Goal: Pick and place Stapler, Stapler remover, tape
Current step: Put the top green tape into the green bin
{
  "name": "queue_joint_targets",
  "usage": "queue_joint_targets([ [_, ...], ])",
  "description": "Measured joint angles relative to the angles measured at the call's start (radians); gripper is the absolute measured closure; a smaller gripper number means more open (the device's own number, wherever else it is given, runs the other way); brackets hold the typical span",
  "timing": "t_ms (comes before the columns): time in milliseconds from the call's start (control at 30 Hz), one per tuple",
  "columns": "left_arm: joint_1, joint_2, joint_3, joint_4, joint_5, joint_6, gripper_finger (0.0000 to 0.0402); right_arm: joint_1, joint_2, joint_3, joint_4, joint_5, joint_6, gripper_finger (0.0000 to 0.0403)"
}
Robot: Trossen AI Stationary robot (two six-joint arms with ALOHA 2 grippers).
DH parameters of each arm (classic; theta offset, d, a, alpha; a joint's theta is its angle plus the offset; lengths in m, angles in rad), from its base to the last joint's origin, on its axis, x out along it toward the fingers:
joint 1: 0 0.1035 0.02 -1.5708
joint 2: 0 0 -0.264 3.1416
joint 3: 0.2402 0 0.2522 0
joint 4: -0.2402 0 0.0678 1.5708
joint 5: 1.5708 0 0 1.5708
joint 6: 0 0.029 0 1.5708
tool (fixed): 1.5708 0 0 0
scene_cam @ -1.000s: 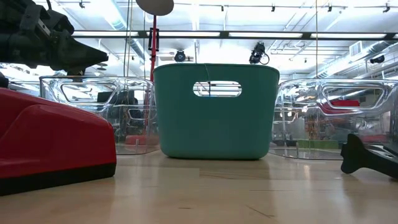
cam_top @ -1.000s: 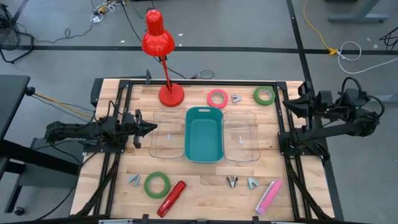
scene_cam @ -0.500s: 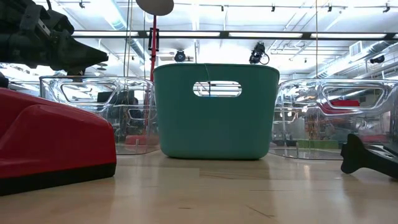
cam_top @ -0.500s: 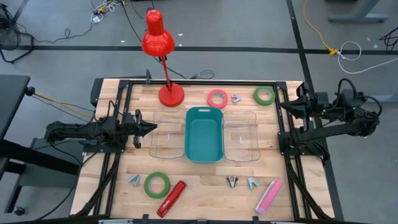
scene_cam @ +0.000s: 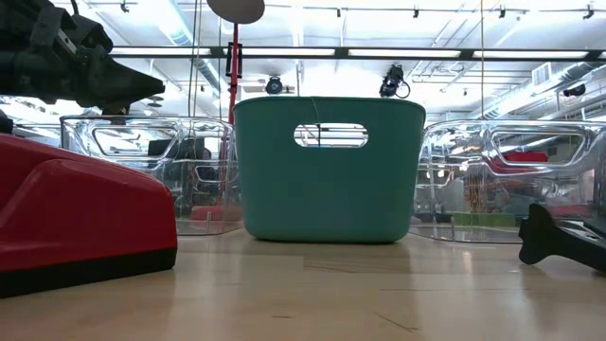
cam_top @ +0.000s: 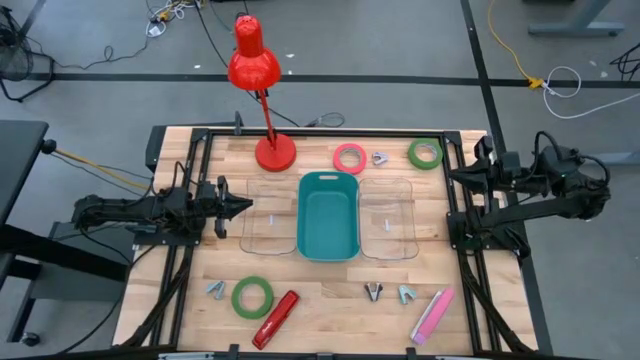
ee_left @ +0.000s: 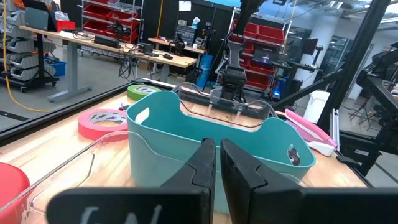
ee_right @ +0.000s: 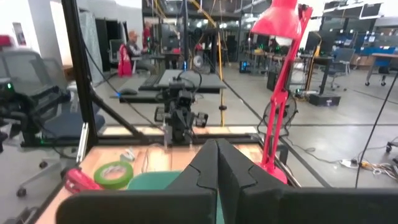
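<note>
A red stapler [cam_top: 277,318] and a green tape roll [cam_top: 252,297] lie flat near the table's front left, with a staple remover [cam_top: 216,291] beside them. A pink stapler [cam_top: 432,315] and two staple removers [cam_top: 373,291] [cam_top: 406,294] lie at the front right. A pink tape roll [cam_top: 349,157], another staple remover [cam_top: 379,158] and a second green tape roll [cam_top: 425,153] lie at the far side. My left gripper [cam_top: 245,207] is shut and empty, left of the bins. My right gripper [cam_top: 452,175] is shut and empty at the table's right edge.
A teal bin [cam_top: 328,215] stands mid-table between two clear bins [cam_top: 270,216] [cam_top: 388,218]. A red desk lamp [cam_top: 272,150] stands at the far side, its head beyond the table. A black frame [cam_top: 320,133] runs around the table's edge.
My right gripper has moved a little toward the table's left edge, staying shut. Nothing on the table has moved.
</note>
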Motion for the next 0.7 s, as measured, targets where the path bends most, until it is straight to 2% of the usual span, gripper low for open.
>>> queue_joint_targets([
  [333,0.000,0.000,0.000,0.000,0.000,0.000,0.0374,0.000,0.000,0.000,-0.014,0.000,-0.004,0.0401],
  [700,0.000,0.000,0.000,0.000,0.000,0.000,0.0374,-0.018,0.028,0.000,-0.014,0.001,-0.100,0.0401],
])
